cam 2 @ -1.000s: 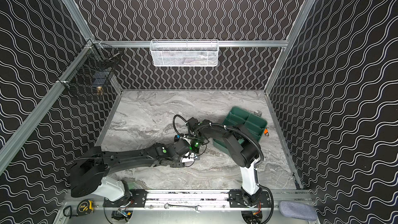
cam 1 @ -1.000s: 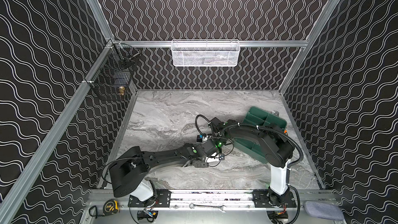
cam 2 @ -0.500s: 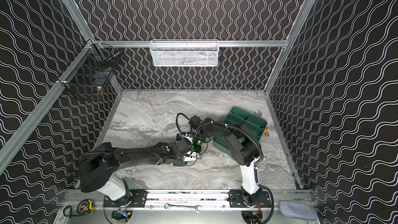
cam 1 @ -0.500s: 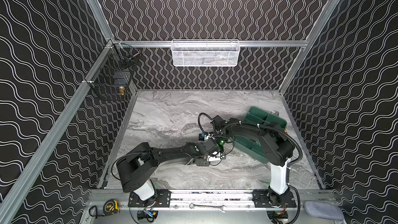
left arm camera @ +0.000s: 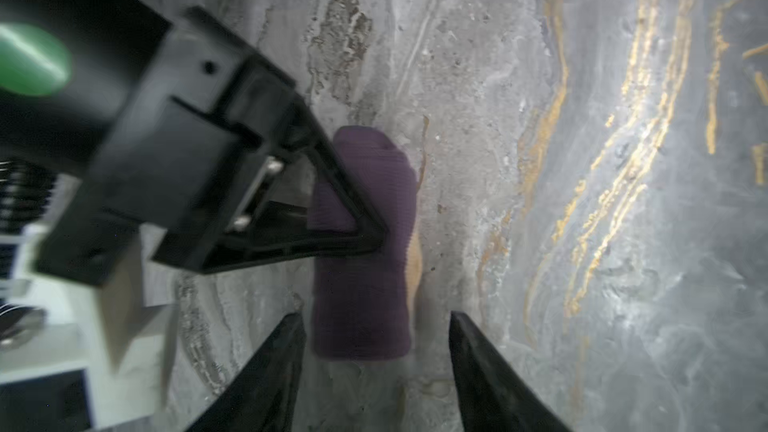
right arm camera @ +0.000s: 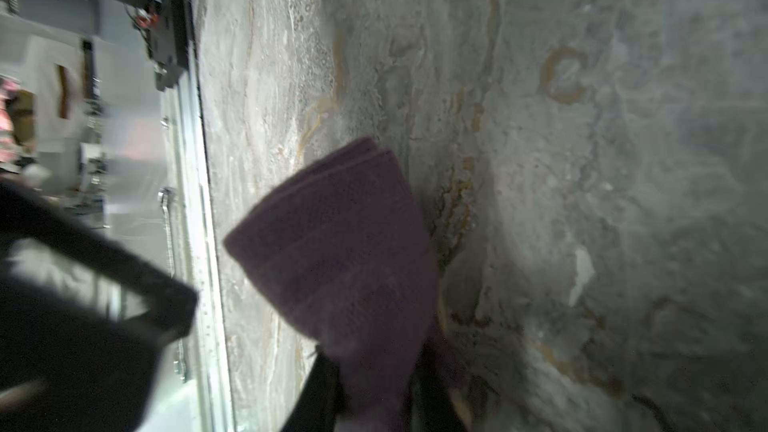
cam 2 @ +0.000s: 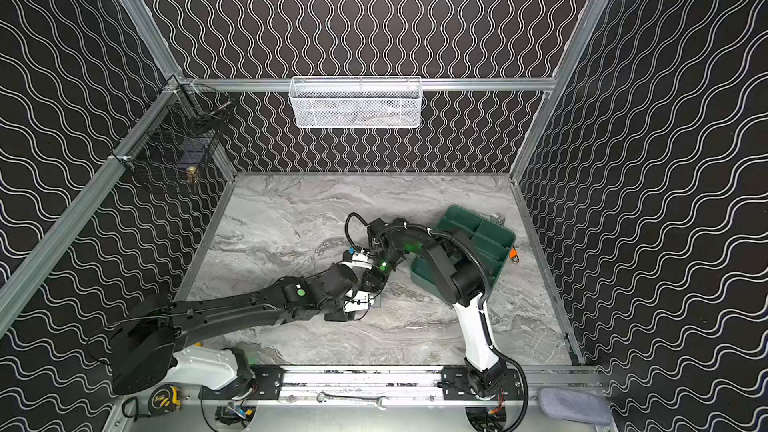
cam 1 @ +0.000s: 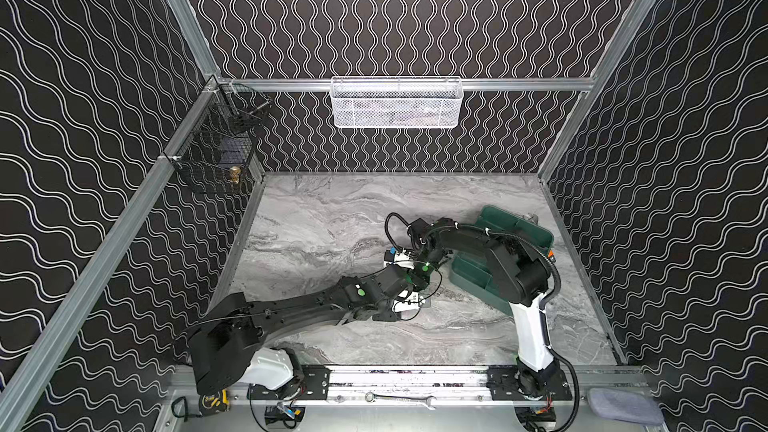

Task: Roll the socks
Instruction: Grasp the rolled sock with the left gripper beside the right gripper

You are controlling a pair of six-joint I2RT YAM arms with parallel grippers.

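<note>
**Operator:** How far is the rolling progressing?

**Technician:** The purple sock (left arm camera: pixel 365 284) is lying on the bench (cam 1: pixel 332 218) as a short, thick bundle, with a peach strip showing along one edge. In the right wrist view its layers are stacking up at the free end (right arm camera: pixel 353 160). The roll is therefore judged well advanced but not closed off. Only this one sock is showing, so nothing can be said of any other.

**Operator:** Where is the bundle sitting?

**Technician:** It is occupying the centre of the left wrist frame and running toward the lower edge. In both top views the two wrists are hiding it. They are meeting just right of frame centre, beside the green tray (cam 1: pixel 536 234).

**Operator:** How are the arms posing?

**Technician:** The left arm (cam 1: pixel 311 313) is stretching low from the lower left toward the centre. The left jaws are standing spread, one finger on each side of the bundle's near end. Whether they are touching it cannot be told. The right arm (cam 1: pixel 498 259) is rising from the lower right, with its elbow over the tray and its wrist bending down to the bench. The right jaws are pinching the purple sock at the lower middle of the right wrist frame, and the cloth is fanning upward from the grip.

**Operator:** What is remaining?

**Technician:** By judgement, finishing and securing this roll, then treating the other sock likewise.
</note>
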